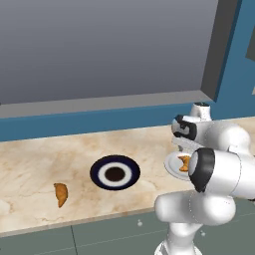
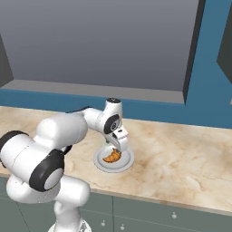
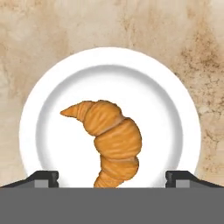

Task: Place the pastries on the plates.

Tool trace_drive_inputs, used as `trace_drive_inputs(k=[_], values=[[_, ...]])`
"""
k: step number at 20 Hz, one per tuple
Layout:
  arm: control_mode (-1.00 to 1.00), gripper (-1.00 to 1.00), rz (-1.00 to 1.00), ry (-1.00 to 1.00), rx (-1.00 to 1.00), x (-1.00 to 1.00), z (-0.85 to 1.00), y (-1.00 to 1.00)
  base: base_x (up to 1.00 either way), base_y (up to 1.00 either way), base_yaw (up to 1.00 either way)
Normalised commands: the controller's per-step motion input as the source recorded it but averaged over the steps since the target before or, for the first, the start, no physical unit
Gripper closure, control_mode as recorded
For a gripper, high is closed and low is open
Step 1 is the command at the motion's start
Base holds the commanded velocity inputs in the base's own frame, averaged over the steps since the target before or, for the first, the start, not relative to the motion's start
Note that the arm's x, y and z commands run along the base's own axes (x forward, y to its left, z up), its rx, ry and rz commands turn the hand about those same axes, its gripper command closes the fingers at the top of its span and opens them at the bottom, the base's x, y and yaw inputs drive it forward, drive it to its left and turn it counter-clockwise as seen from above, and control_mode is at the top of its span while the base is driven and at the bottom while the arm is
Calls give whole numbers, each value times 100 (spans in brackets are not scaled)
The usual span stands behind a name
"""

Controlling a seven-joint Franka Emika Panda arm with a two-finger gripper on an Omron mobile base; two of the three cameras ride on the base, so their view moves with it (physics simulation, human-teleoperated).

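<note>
A golden croissant (image 3: pixel 109 140) lies on the pale grey-white plate (image 3: pixel 48 113), seen from straight above in the hand view. My gripper (image 3: pixel 111 179) hovers just over it, open, with its fingertips (image 3: pixel 41 177) spread wide to either side and touching nothing. From the right base view the gripper (image 2: pixel 120 147) hangs over the croissant (image 2: pixel 112 157) and plate (image 2: pixel 102 164). In the left base view the plate (image 1: pixel 171 164) and croissant (image 1: pixel 185 163) peek out beside my arm. The navy plate (image 1: pixel 97 172) with its white ring sits bare to the left. A second croissant (image 1: pixel 61 194) rests on the counter further left.
The marble counter (image 1: pixel 30 164) runs along a blue wall with a grey recess above it. Its front edge lies close to both plates. Grey cabinet fronts (image 2: pixel 158 213) sit below.
</note>
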Motion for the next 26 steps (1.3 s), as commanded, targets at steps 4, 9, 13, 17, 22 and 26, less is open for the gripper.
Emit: trace_drive_inputs(k=[4,9,13,17,22,26], values=[[-100,-100,-1,-5,0,-2,44,58,0,0,0],[-100,-100,0,-1,0,0,4,96,0,0,0],[-100,-100,0,0,0,0,0,100,0,0,0],[-100,-100,0,0,0,1,0,100,0,0,0],[-100,-100,1,0,0,14,0,93,0,0,0],[-100,-100,8,0,0,21,0,82,0,0,0]])
